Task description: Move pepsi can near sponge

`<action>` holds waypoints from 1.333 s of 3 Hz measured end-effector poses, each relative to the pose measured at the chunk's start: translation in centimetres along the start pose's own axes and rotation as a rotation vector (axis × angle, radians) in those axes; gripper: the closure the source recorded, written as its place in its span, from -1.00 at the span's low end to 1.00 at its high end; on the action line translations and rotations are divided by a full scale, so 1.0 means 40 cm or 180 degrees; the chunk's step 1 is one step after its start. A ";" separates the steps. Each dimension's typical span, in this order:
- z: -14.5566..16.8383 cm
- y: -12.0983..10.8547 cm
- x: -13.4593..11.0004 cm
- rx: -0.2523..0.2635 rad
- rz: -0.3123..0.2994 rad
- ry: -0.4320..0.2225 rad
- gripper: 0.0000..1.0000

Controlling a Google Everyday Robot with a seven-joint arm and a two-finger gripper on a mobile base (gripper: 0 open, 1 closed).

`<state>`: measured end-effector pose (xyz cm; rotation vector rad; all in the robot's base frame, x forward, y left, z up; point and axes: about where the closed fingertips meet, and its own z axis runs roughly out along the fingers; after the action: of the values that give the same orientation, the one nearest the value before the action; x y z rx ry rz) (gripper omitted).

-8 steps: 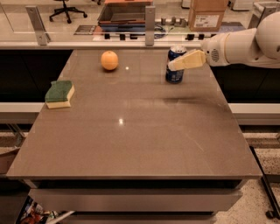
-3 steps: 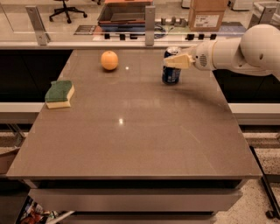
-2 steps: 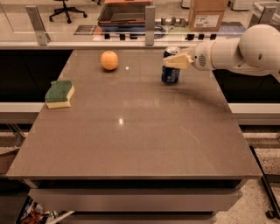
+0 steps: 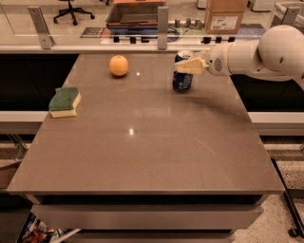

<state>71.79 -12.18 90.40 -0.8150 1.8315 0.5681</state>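
The white arm is stretching in from the right edge of the view, and the gripper is sitting at the far right part of the table, right at the pepsi can. The gripper is clamping the can around its upper half, with one pale finger lying across the front of it just below the silver top, while the other side of the grasp is hiding behind the can. The can is standing upright, blue body and white markings showing beneath that finger; whether its base is touching the table or hanging just off it, I cannot tell, though a soft shadow is spreading to its right. Over to the left of the can, also toward the far edge, the orange is resting on its own, apart from the can. The sponge is lying well apart from the can, near the left edge and closer to the camera, green scouring side up over its pale yellow body. Beyond the table, a cardboard box is sitting behind the arm, and an office chair is showing at the top left.
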 end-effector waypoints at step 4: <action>0.013 0.372 -0.168 -0.0748 -0.0620 -0.0097 1.00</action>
<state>62.72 -0.14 96.67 -1.1225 1.6537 0.6733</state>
